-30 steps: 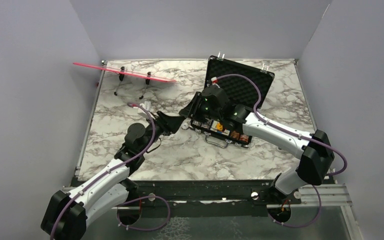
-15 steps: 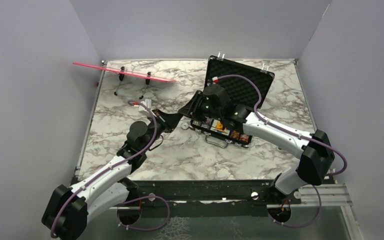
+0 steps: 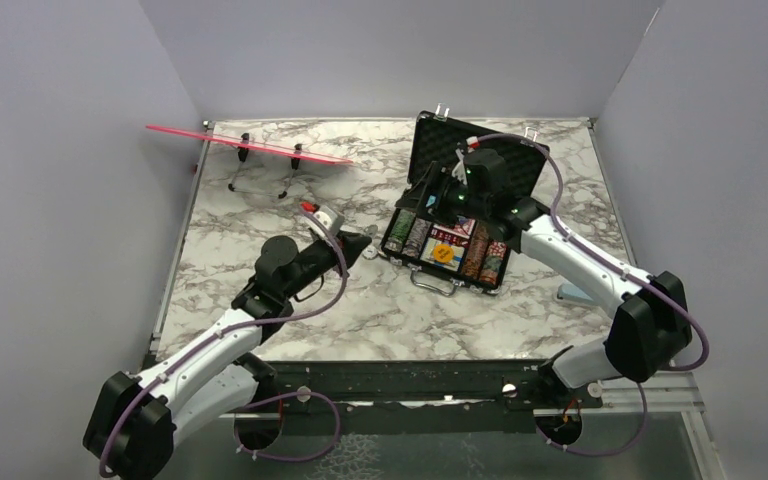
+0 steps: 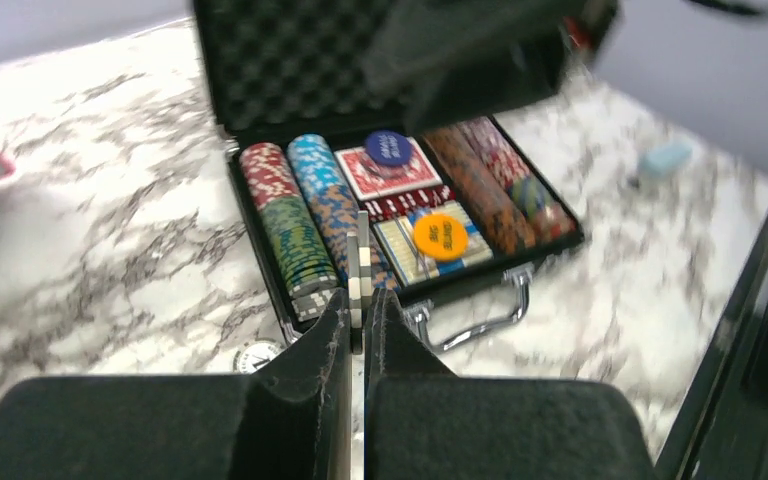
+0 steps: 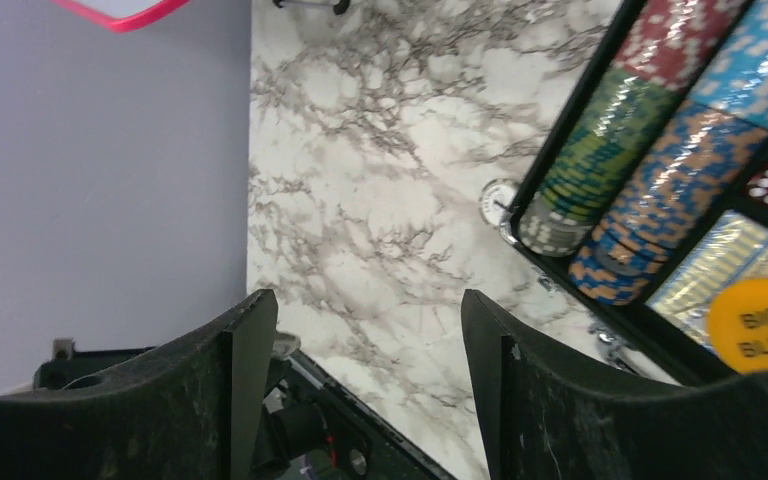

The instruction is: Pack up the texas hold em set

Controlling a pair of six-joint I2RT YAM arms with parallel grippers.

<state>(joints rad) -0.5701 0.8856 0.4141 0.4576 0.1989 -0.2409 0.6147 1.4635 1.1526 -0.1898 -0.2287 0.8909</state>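
From above, the open briefcase sat right of centre on the marble table, its lid raised at the far side. The left gripper hung just left of it and the right gripper over its chip rows.

Left wrist view: the fingers were pressed together, pinching a striped chip edge-on before the case.

Right wrist view: the fingers stood spread wide, nothing between them, above the table left of the chips.
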